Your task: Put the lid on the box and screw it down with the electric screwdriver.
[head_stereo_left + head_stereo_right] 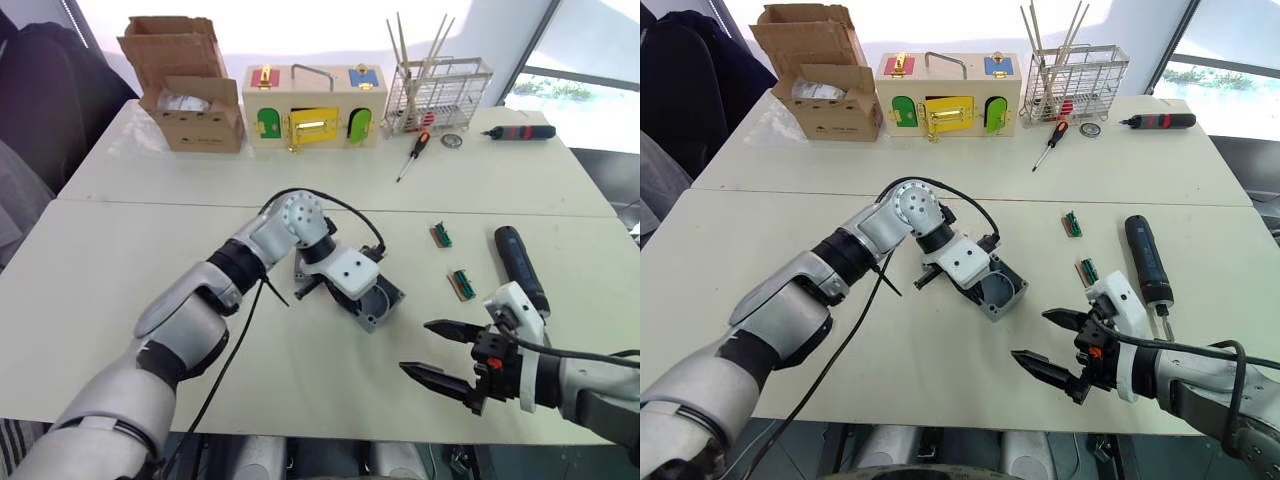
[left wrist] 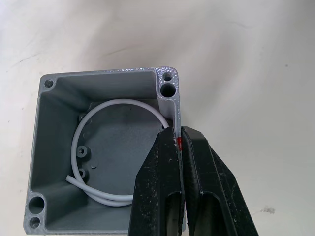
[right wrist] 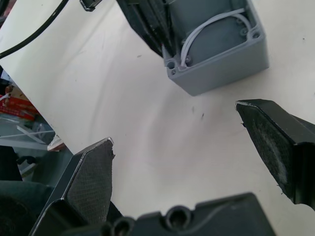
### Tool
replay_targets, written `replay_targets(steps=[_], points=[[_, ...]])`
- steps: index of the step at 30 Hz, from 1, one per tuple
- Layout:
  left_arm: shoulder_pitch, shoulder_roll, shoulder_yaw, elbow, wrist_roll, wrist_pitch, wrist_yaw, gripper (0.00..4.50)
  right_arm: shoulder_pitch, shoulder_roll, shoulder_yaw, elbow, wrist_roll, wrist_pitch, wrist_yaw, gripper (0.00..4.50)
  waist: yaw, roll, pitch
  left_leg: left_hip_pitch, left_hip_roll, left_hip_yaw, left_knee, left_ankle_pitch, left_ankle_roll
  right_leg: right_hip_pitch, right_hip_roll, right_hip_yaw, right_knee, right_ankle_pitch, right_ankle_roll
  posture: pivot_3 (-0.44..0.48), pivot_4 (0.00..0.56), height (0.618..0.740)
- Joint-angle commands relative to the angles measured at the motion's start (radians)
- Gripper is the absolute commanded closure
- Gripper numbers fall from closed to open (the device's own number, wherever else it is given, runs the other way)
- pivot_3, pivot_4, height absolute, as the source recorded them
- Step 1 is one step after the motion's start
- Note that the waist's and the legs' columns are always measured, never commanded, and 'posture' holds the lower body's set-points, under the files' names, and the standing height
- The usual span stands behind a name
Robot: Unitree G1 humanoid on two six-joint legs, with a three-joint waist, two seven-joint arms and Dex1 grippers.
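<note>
The box is a small grey enclosure, open side up, at the middle of the table, with a white cord ring inside. My left gripper is shut on one side wall of the box, one finger inside and one outside, at the red mark. My right gripper hovers open and empty near the table's front edge, to the right of the box. The electric screwdriver, thick and black, lies flat just beyond my right wrist. The lid is hidden or out of view.
Two small green parts lie between the box and the screwdriver. At the back stand a cardboard carton, a wooden box with coloured doors and a wire rack. A slim manual screwdriver and a black pen-like tool lie nearby.
</note>
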Motion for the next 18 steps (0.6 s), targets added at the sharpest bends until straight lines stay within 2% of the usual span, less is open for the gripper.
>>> replay_targets(steps=[1, 2, 6, 8, 14, 17, 18], points=[[-0.023, 0.010, 0.021, 0.015, 0.020, 0.046, -0.002, 3.89, -0.027, -0.022, -0.017, -0.008, 0.012, -0.017, 0.015, 0.00, -0.002, 0.000, 0.000, 0.000, 0.000, 0.000, 0.000, 0.000, 0.000, 0.000, 0.000, 0.000, 0.000, 0.000, 0.000, 0.000, 0.150, 0.735], [-0.025, 0.014, 0.018, 0.008, 0.008, 0.063, -0.004, 3.63, -0.032, -0.026, -0.015, -0.004, 0.011, -0.017, 0.020, 0.00, -0.002, 0.000, 0.000, 0.000, 0.000, 0.000, 0.000, 0.000, 0.000, 0.000, 0.000, 0.000, 0.000, 0.000, 0.000, 0.000, 0.150, 0.735], [-0.016, 0.028, 0.083, -0.064, -0.001, 0.123, -0.001, 1.74, -0.069, -0.055, -0.009, 0.031, 0.005, -0.015, 0.053, 0.00, -0.002, 0.000, 0.000, -0.001, 0.000, 0.000, 0.000, -0.001, 0.001, -0.002, 0.001, 0.000, 0.000, 0.000, 0.000, 0.000, 0.150, 0.735], [-0.027, 0.058, 0.104, -0.126, -0.034, 0.183, -0.004, 1.74, -0.087, -0.071, -0.012, 0.051, 0.003, -0.014, 0.074, 0.00, -0.003, 0.000, 0.000, -0.001, 0.000, 0.000, 0.000, -0.001, 0.001, -0.002, 0.001, 0.000, 0.000, 0.000, 0.000, 0.000, 0.150, 0.735], [-0.072, 0.155, 0.286, -0.311, -0.128, 0.457, 0.013, 1.74, -0.146, -0.121, -0.053, 0.121, 0.011, -0.017, 0.152, 0.00, -0.003, 0.000, 0.000, -0.001, 0.001, 0.000, 0.000, -0.001, 0.001, -0.002, 0.001, 0.000, 0.001, 0.000, 0.000, 0.000, 0.150, 0.735], [-0.024, 0.253, 0.406, -0.432, -0.098, 0.661, 0.194, 1.74, -0.214, -0.150, -0.047, 0.174, -0.001, -0.033, 0.214, 0.00, -0.006, 0.000, 0.000, -0.001, 0.001, 0.000, -0.001, -0.001, 0.001, -0.002, 0.001, 0.000, 0.001, 0.000, 0.001, 0.000, 0.150, 0.735], [-0.018, 0.269, 0.405, -0.454, -0.035, 0.810, 0.292, 1.74, -0.242, -0.159, -0.021, 0.191, -0.021, -0.044, 0.236, 0.00, -0.008, 0.000, 0.000, -0.001, 0.001, 0.000, -0.001, -0.001, 0.001, -0.002, 0.001, 0.000, 0.001, 0.000, 0.001, 0.000, 0.150, 0.735]])
